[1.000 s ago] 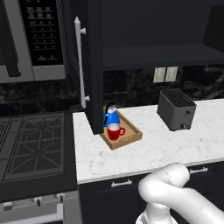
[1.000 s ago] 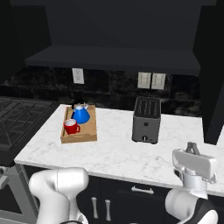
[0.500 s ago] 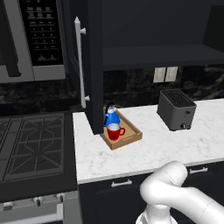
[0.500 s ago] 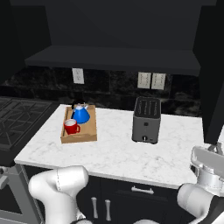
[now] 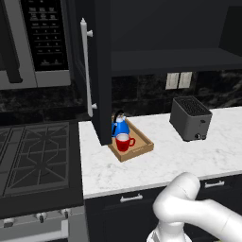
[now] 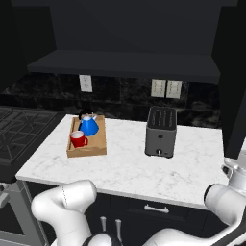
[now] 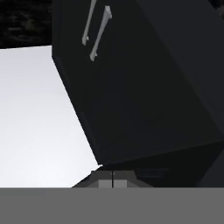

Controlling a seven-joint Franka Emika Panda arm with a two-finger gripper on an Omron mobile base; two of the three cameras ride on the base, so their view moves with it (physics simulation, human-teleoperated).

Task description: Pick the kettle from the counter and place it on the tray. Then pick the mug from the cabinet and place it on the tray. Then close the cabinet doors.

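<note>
Sitting in the tray [image 5: 142, 147]: kettle [image 5: 120, 126] and mug [image 5: 124, 142].

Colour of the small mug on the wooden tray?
Plain red mug, clearest in the left base view.

the open cabinet door [image 5: 100, 71] hides part of the tray [image 5: 142, 149] (its left back corner).

You've got open counter [image 6: 120, 163] between the tray [image 6: 86, 150] and the toaster [image 6: 161, 132], and along the near edge too. On the left, the open cabinet door [image 5: 97, 71] hangs well above the counter, leaving that side of the tray clear. The shelf [image 6: 125, 65] hangs overhead.
</note>
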